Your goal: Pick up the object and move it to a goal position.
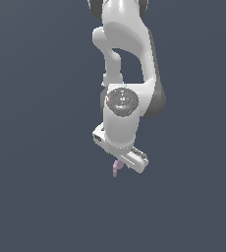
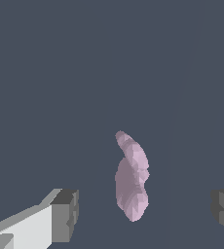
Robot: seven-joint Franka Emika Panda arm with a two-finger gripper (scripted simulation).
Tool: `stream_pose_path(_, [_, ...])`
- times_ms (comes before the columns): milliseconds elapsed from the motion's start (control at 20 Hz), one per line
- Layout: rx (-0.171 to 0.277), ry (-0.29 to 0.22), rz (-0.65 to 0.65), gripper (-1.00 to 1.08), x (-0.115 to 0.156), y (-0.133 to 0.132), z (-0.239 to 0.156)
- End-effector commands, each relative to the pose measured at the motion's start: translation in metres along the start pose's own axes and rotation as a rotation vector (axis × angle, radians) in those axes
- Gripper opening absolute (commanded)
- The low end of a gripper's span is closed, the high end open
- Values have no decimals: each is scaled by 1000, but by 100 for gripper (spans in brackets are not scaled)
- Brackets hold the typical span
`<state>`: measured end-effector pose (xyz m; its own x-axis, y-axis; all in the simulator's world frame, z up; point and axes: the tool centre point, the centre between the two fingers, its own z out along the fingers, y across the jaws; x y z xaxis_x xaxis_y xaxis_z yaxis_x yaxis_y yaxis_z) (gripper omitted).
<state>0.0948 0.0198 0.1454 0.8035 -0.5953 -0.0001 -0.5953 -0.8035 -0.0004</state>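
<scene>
The object is a tiny pale pink-mauve, bent, lumpy piece. In the wrist view it lies between my two dark fingertips, apart from both. My gripper is open around it, with a wide gap on each side. In the exterior view the object pokes out just under the white hand of the arm, and my gripper is mostly hidden by the hand, seen from above.
A plain dark grey-blue surface fills both views. Nothing else shows on it.
</scene>
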Motion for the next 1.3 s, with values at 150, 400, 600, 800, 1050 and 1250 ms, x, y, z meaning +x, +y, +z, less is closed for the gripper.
stream_pose_path(150, [0, 0, 1, 100, 0, 0, 14])
stream_pose_path(400, [0, 0, 4, 100, -1, 1, 41])
stream_pose_path(600, [0, 0, 5, 100, -1, 1, 51])
stream_pose_path(800, [0, 0, 5, 100, 0, 0, 50])
stream_pose_path(1050, [0, 0, 5, -100, 0, 0, 50])
stream_pose_path(1250, [0, 0, 5, -100, 0, 0, 50])
